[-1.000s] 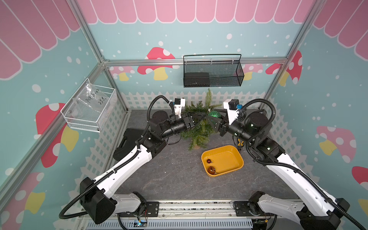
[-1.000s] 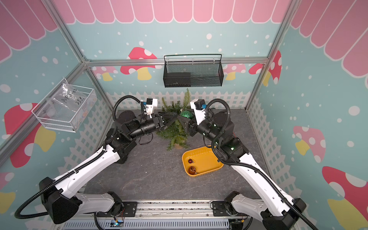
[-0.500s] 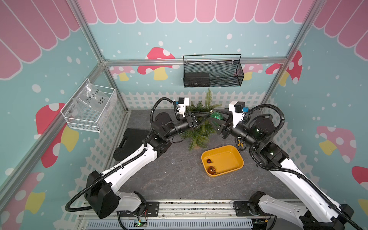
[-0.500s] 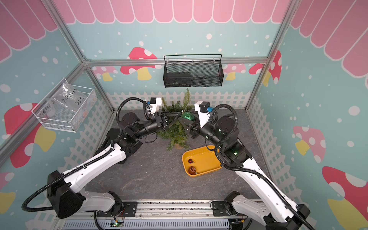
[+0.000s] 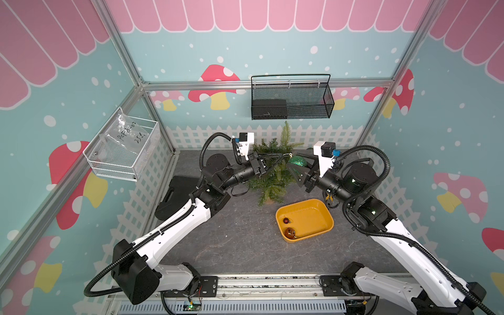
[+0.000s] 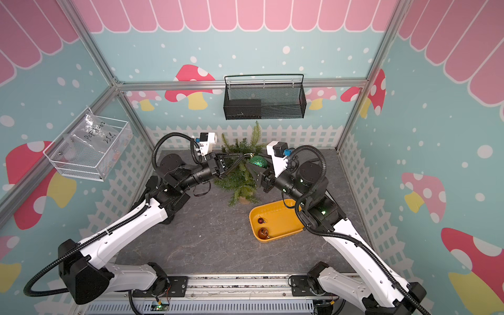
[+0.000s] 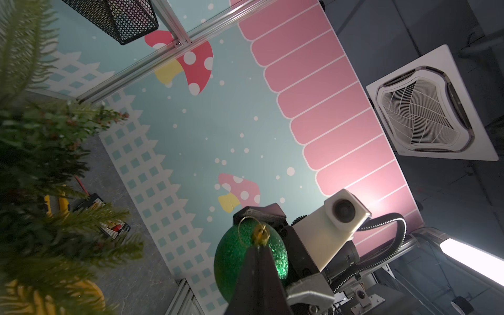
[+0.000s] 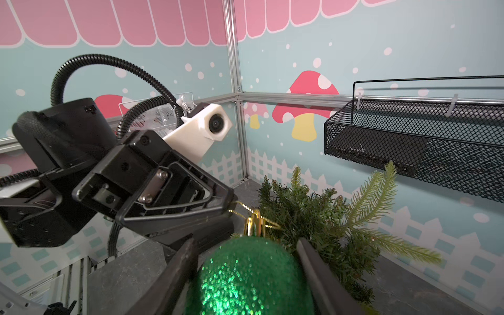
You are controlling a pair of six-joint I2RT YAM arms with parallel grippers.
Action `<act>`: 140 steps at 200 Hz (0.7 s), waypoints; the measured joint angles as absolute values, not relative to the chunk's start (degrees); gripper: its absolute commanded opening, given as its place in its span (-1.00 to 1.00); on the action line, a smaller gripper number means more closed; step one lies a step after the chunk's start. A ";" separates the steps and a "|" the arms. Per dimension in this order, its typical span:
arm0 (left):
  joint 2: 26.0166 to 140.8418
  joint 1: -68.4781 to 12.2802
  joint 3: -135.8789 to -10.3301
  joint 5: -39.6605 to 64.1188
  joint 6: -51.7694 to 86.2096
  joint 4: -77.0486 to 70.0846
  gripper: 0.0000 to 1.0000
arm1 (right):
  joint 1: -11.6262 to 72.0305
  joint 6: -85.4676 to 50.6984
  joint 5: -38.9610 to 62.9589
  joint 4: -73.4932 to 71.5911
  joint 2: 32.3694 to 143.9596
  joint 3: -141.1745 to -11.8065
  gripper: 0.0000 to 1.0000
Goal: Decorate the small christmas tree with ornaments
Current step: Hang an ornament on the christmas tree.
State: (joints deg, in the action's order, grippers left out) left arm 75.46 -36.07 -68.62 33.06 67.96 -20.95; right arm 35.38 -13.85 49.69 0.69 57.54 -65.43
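Only the right wrist view shows the grasp plainly: the left gripper (image 8: 229, 207) has its tips pressed together, pinching the thin gold string loop (image 8: 241, 207) of the large glittery green bauble (image 8: 245, 275). The right gripper (image 8: 246, 245) clamps that ball between its two dark fingers. The left wrist view adds the bauble's gold cap (image 7: 260, 232), the curved loop beside it and a white ceiling vent (image 7: 425, 106). In both top views the bauble (image 5: 298, 161) (image 6: 258, 161) hangs in the air at the crown of the small green artificial pine tree (image 5: 272, 177) (image 6: 240, 180). Its cap end points toward the desk's left edge, at the left gripper (image 5: 283, 156). The tree stands upright near the middle of the desk's (image 5: 240, 240) rear edge. The top views show the yellow plastic tray (image 5: 311, 218) in front of the tree, toward the right edge. It holds the shiny copper-orange bauble (image 5: 290, 232) and the small dark red bauble (image 5: 285, 220). A clear bag (image 5: 128, 133) in the white wire basket (image 5: 122, 161) bears handwriting, roughly "PCF8-02".
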 measured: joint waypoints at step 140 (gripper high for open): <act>77.71 -36.07 -74.35 31.94 56.23 -5.15 -1.00 | 35.38 -8.14 43.00 5.63 58.87 -64.14 0.09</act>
State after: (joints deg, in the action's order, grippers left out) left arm 77.71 -36.07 -74.35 31.94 56.23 -5.15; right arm 35.38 -8.14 43.00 5.63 58.87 -64.14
